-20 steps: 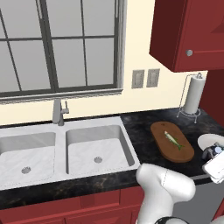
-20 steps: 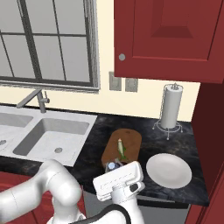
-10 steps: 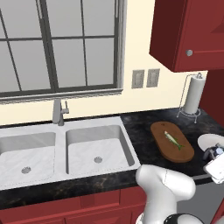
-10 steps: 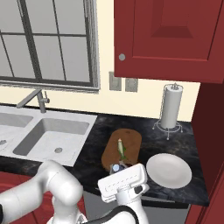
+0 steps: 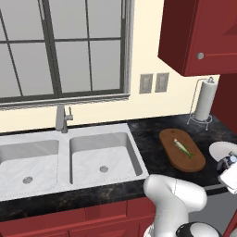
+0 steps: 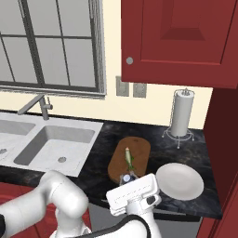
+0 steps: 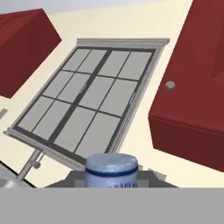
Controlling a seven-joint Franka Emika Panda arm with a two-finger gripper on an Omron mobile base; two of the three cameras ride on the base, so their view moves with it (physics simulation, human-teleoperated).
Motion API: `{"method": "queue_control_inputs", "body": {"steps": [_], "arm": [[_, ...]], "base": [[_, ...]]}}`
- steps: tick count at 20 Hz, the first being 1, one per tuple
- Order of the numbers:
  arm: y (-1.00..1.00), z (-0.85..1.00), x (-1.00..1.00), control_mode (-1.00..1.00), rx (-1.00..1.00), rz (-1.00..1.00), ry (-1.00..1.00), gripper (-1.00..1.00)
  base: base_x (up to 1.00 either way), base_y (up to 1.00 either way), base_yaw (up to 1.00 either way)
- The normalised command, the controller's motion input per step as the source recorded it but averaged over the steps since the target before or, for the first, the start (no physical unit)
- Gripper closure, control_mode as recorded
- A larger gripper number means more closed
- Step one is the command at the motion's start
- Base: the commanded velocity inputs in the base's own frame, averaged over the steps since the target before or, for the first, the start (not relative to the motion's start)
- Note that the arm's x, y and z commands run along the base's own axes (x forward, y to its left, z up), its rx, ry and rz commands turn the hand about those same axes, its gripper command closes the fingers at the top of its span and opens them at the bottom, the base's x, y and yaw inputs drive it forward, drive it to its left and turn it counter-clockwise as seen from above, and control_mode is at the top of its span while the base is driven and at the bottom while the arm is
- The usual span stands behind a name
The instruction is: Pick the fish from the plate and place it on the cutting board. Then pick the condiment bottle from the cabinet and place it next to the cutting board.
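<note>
Left base view: the board (image 5: pixel 182 149) lies on the dark tabletop (image 5: pixel 148 139) right of the sink (image 5: pixel 65 159), well back from the front edge, with the fish (image 5: pixel 183 147) on it. The plate (image 5: pixel 225 151) sits just right of the board at the picture's right edge, bare. The towel roll (image 5: pixel 204 100) stands at the back wall. Bare tabletop runs between sink and board.

Right base view: fish (image 6: pixel 128 157) lengthwise on the board (image 6: pixel 130 158); plate (image 6: pixel 180 181) just right of the board near the front edge, nothing on it. Towel roll (image 6: pixel 181 113) at the back right corner. The hand hangs over the board's near end; the bottle's (image 6: pixel 127 178) blue cap shows at its far side. Cabinet (image 6: pixel 223 158) wall bounds the right edge.

Hand view: fingers (image 7: pixel 112 178) clamped on the bottle (image 7: pixel 111 171), cap towards the camera; window (image 7: pixel 83 103) and wall cupboard (image 7: pixel 192 83) beyond.
</note>
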Motion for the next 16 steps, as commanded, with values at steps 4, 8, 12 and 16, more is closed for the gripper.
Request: {"method": "queue_control_inputs", "body": {"steps": [4, 8, 12, 16], "arm": [[0.00, 0.00, 0.11, -1.00, 0.08, -0.01, 0.10, 1.00], [0.00, -0.01, 0.12, -1.00, 0.10, -0.02, 0.09, 1.00], [0.00, -0.04, 0.11, -1.00, 0.10, -0.02, 0.08, 1.00], [0.00, -0.06, 0.08, -1.00, 0.09, -0.01, 0.06, 1.00]], "base": [[0.00, 0.00, 0.00], [0.00, 0.00, 0.00], [0.00, 0.00, 0.00], [0.00, 0.00, 0.00]]}}
